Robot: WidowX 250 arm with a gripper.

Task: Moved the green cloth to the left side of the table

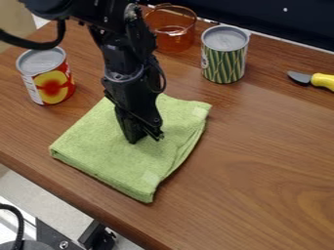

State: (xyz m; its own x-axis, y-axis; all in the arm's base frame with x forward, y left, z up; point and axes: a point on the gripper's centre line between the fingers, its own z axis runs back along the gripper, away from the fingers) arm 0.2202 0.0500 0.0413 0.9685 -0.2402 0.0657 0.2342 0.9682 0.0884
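Green cloth (pixel 98 141): folded into a flat pad, lying directly below the claw (pixel 145 139) and spreading out on all sides of it.
Cloth handling: probably light, soft and limp, not fragile; likely to sag at the ends once raised, or to unfold if caught by one layer only.
Cloth hold: best taken through all layers near the middle, right under the claw, with a ridge gathered up first; slipping seems unlikely given the rough weave.
Cloth direction: nearly square, so only a weak long axis, running from lower left to upper right in view; set aslant, with one corner pointing down the view from the claw.
Claw: pointing down at the cloth's middle, at or just above the fabric; cannot tell whether spread, pressed together or pinching cloth.
Red-and-yellow can (pixel 52 80): upright, up and left of the claw.
Amber see-through cup (pixel 176 36): beyond the claw, up the view.
Green-striped can (pixel 223 61): upright, up and right of the claw.
Yellow-handled knife (pixel 323 81): well right of the claw.
Wooden table (pixel 261 171): beneath everything named.
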